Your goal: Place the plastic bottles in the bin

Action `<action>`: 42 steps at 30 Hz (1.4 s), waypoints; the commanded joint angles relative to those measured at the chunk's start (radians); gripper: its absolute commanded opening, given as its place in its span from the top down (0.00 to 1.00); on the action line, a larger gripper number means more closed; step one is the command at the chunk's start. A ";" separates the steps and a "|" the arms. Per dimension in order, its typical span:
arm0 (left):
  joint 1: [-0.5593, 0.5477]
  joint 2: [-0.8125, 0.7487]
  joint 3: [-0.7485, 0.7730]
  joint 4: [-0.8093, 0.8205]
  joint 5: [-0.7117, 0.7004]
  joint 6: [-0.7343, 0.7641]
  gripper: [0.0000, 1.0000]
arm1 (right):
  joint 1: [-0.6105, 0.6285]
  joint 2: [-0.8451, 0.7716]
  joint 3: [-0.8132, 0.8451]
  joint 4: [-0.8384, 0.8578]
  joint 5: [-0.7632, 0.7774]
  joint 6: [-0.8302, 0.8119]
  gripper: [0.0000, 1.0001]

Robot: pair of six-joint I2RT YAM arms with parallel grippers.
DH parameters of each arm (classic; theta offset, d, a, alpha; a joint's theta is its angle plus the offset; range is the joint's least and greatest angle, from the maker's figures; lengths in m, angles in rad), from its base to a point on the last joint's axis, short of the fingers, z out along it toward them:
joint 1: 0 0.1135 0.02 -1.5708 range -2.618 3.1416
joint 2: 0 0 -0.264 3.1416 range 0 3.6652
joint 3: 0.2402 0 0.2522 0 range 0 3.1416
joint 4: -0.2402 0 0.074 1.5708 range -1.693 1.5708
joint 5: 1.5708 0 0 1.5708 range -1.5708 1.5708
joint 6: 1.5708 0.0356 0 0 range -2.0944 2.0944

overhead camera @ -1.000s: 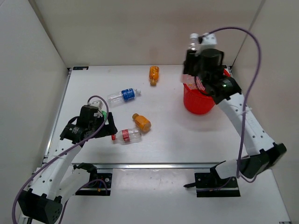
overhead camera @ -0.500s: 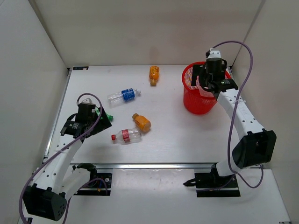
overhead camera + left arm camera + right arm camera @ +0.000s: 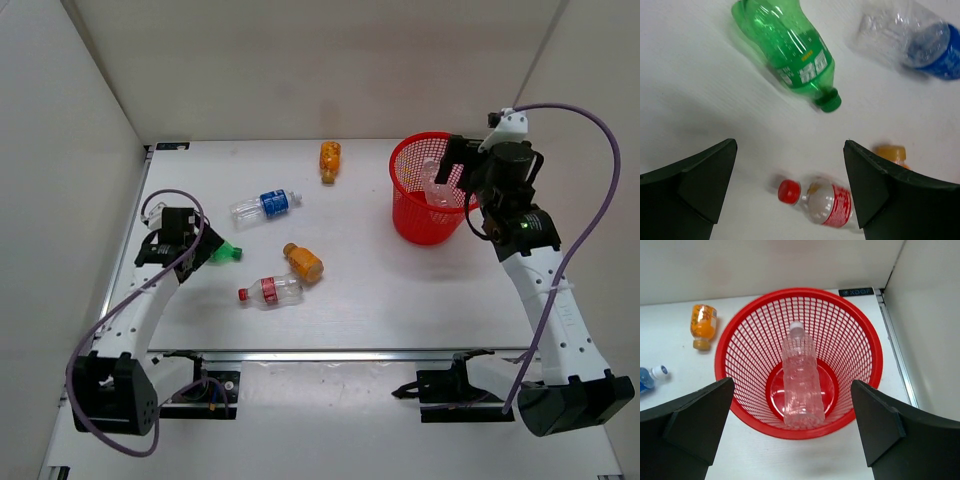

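- White table (image 3: 350,300), with walls on the left, far and right sides.
- Red mesh bin (image 3: 747,347) upright near the far right corner, well apart from the loose bottles.
- Right gripper (image 3: 792,382) hanging over the bin's mouth, fingers spread wide with nothing gripped.
- Left gripper (image 3: 790,142) low over the left side of the table, fingers likewise wide apart and clamping nothing.
- Clear bottle (image 3: 801,375) inside the bin, base on the bin's floor, white cap leaning toward the far wall.
- Green bottle (image 3: 790,50) on its side just beyond the left fingertips, touching neither, slightly blurred in the left wrist view.
- Blue-label bottle (image 3: 265,204) lying flat, farther back than the green one.
- Red-label bottle (image 3: 270,291) on its side nearest the front edge, red cap pointing left.
- Orange bottle (image 3: 303,262) lying just beside the red-label one, toward the back and right.
- Second orange bottle (image 3: 330,158) alone near the back wall, left of the bin.
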 commanded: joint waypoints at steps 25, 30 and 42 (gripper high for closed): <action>0.136 0.493 0.058 0.367 -0.058 -0.262 0.20 | -0.045 -0.117 -0.177 -0.140 0.001 0.075 0.01; 0.146 0.449 0.012 0.392 -0.035 -0.222 0.63 | 0.011 -0.150 -0.221 -0.142 -0.046 0.073 0.01; -0.123 0.001 0.049 0.356 0.095 -0.035 0.81 | 0.349 -0.156 -0.352 0.127 -0.486 0.044 0.01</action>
